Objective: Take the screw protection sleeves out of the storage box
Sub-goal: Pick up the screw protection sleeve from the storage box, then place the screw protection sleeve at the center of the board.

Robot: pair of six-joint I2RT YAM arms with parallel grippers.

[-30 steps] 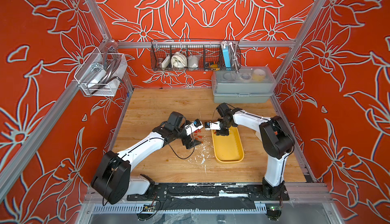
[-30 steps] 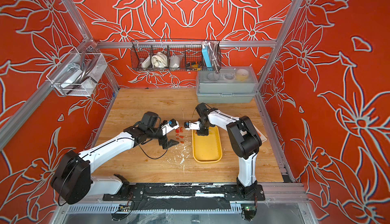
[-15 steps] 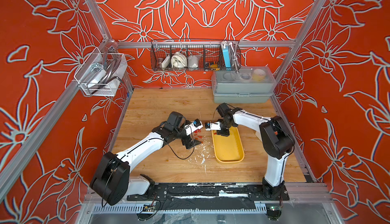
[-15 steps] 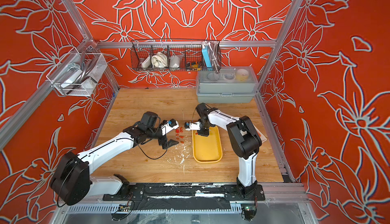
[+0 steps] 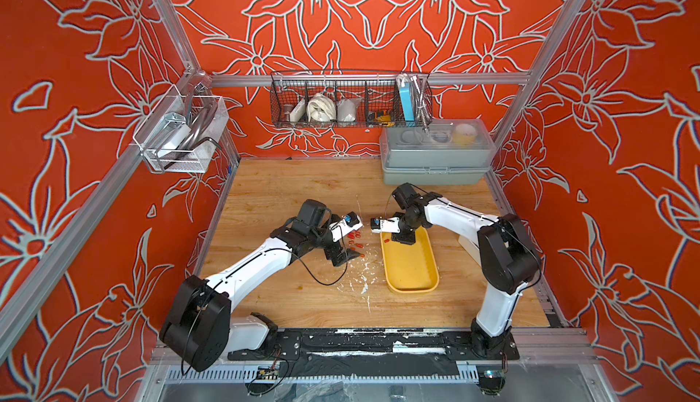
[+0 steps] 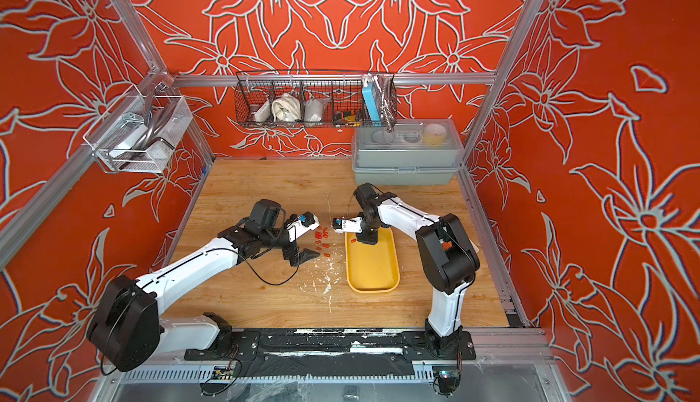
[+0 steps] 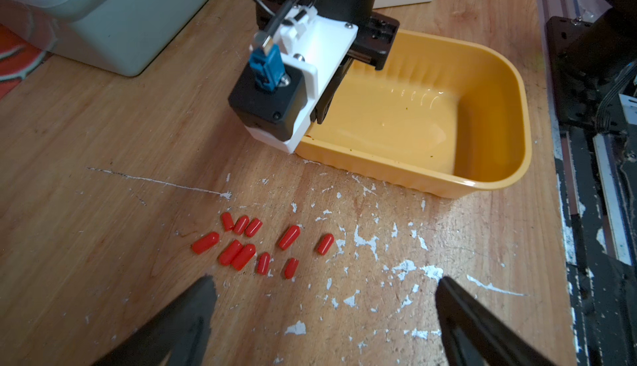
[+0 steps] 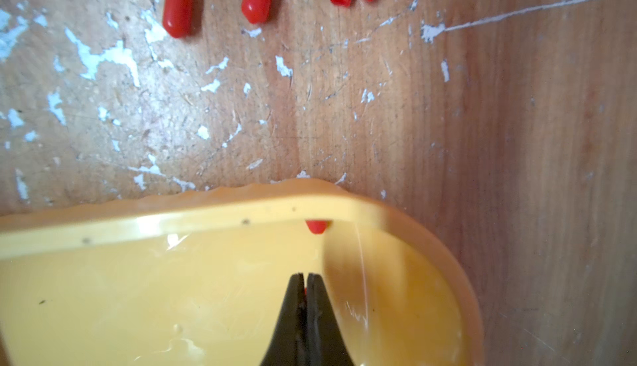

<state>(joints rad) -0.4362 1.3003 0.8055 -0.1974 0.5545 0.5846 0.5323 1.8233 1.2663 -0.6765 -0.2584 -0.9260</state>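
Right wrist view, low centre: my right gripper (image 8: pixel 305 276) pinches one red sleeve (image 8: pixel 305 292) inside the storage box (image 8: pixel 172 223); next I must lift it over the rim.

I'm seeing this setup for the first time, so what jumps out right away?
A cluster of red sleeves lies on the wooden table beside the yellow storage box. Inside the box the right gripper is shut, seemingly pinching a sleeve, with another sleeve against the wall.
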